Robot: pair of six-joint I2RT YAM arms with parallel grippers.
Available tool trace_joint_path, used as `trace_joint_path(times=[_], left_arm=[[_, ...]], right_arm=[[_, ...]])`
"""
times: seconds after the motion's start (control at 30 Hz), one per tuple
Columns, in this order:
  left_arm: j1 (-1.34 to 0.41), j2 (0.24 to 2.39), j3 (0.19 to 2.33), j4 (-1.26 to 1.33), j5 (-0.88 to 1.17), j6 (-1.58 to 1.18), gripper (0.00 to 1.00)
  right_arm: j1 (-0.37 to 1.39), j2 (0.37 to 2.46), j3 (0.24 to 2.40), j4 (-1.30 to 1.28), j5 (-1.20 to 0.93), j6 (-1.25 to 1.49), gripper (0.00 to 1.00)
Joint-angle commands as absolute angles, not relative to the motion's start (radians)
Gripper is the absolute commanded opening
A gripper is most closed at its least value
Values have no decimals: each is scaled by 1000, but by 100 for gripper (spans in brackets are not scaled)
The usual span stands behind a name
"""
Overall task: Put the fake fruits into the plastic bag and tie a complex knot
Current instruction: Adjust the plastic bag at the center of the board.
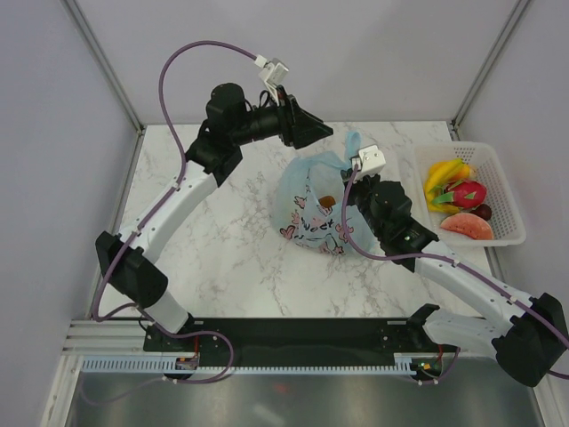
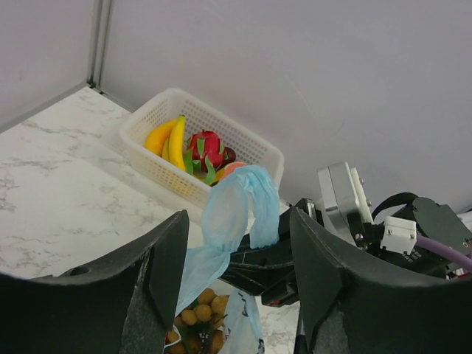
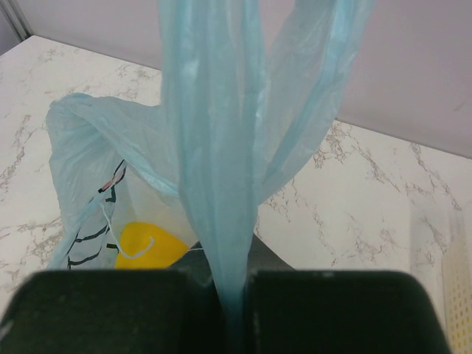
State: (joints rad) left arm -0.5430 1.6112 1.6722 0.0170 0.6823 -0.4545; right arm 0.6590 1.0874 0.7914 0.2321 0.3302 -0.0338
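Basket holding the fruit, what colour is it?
The basket is white, clearest in the left wrist view.

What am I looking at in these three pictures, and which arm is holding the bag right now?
These are two robot arms, each ending in a two-finger gripper. The wide picture looks down from above; the other two come from cameras on the wrists. On the marble table sit a blue bag and a white basket of toy fruits. The right gripper is shut on the bag's raised handle; the left gripper is open, fingers pointing towards it.
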Motion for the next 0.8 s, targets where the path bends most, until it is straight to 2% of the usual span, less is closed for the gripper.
trace_joint_path(times=[0.0,0.43,0.7,0.77], left_arm=[[-583,1631,1729,26,680,-520,64],[-684,1733,1854,-118,491,-457,66],[-729,1778,1916,-199,439,-411,59],[-735,1789,1937,-221,411,-397,54]], right_arm=[[657,1068,781,287,344,-34,0],[657,1049,765,302,348,-31,0],[658,1045,761,302,354,-31,0],[657,1042,761,302,359,-31,0]])
